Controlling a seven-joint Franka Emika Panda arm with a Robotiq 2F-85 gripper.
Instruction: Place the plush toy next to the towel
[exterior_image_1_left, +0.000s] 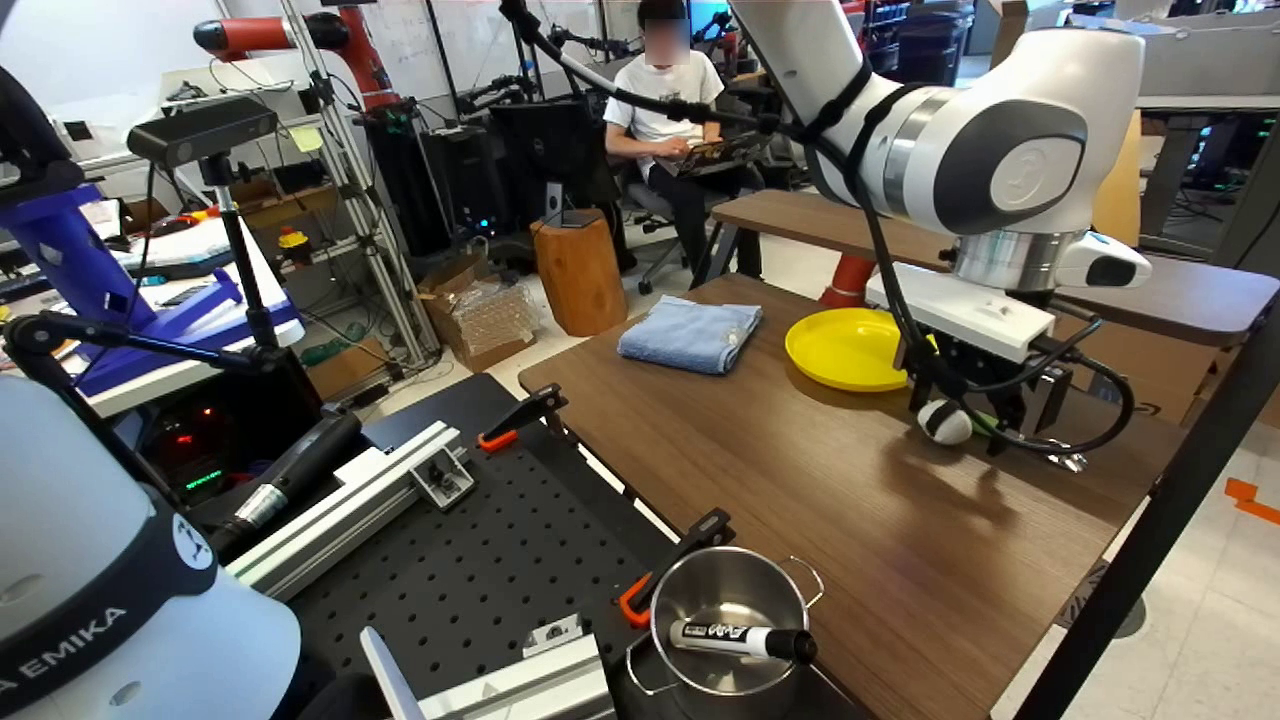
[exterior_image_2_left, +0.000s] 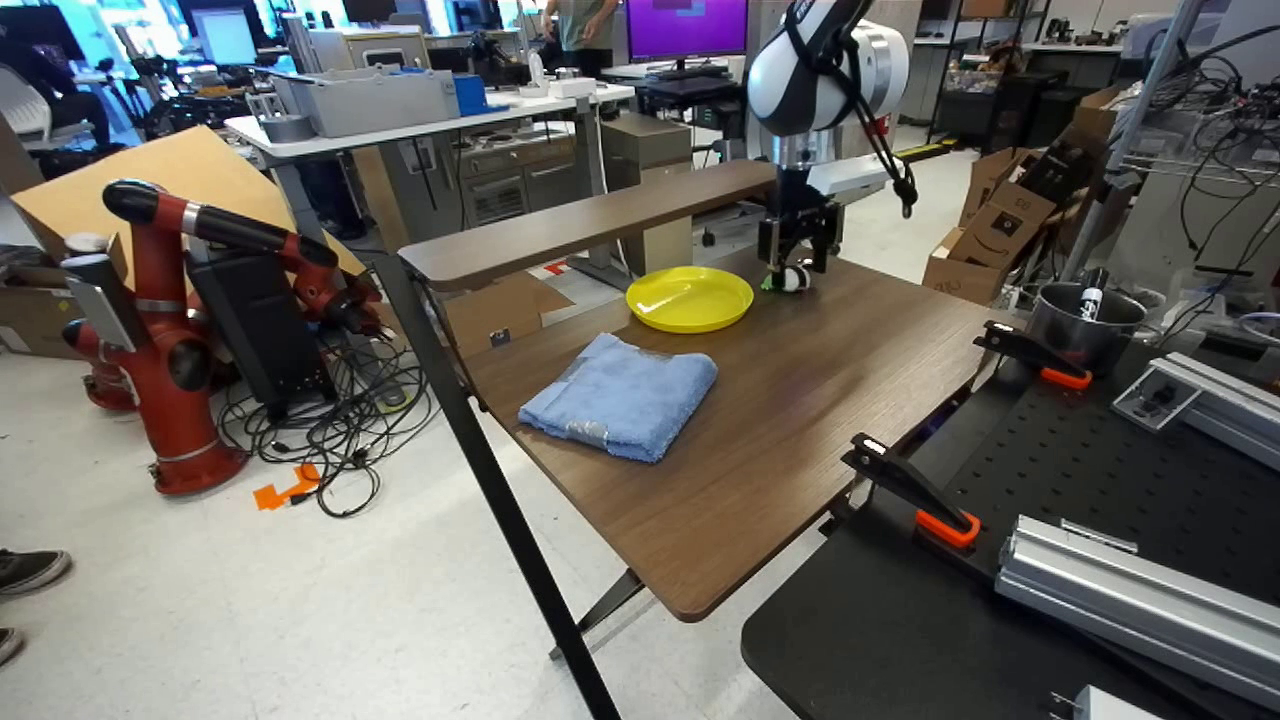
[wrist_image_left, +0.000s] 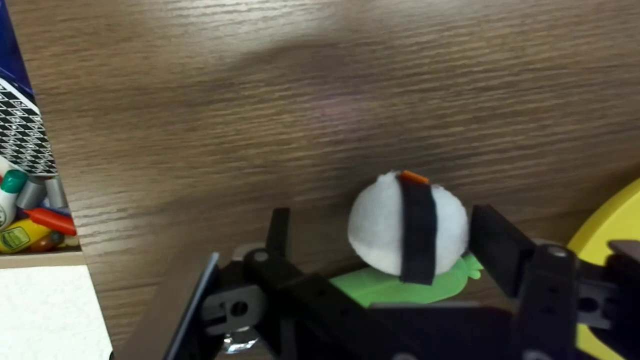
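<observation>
The plush toy is a small white roundish lump with a black band and a bit of orange. It shows in the wrist view (wrist_image_left: 377, 230) and in both exterior views (exterior_image_1_left: 944, 422) (exterior_image_2_left: 795, 280). My gripper (wrist_image_left: 381, 212) is open around it, low over the table at the far end. The right finger is at the toy's side; I cannot tell if they touch. A gap separates the left finger from it. The gripper also shows in both exterior views (exterior_image_1_left: 962, 418) (exterior_image_2_left: 798, 262). The folded light-blue towel (exterior_image_1_left: 690, 335) (exterior_image_2_left: 625, 395) lies flat beyond the yellow plate.
The yellow plate (exterior_image_1_left: 850, 350) (exterior_image_2_left: 690, 300) lies between towel and gripper. A green elongated item (wrist_image_left: 400, 287) lies beside the toy, partly hidden by the gripper. A shiny metallic object (exterior_image_1_left: 1068, 460) lies close by. A steel pot (exterior_image_1_left: 700, 600) holding a marker and clamps (exterior_image_1_left: 690, 560) stand at the table's edge.
</observation>
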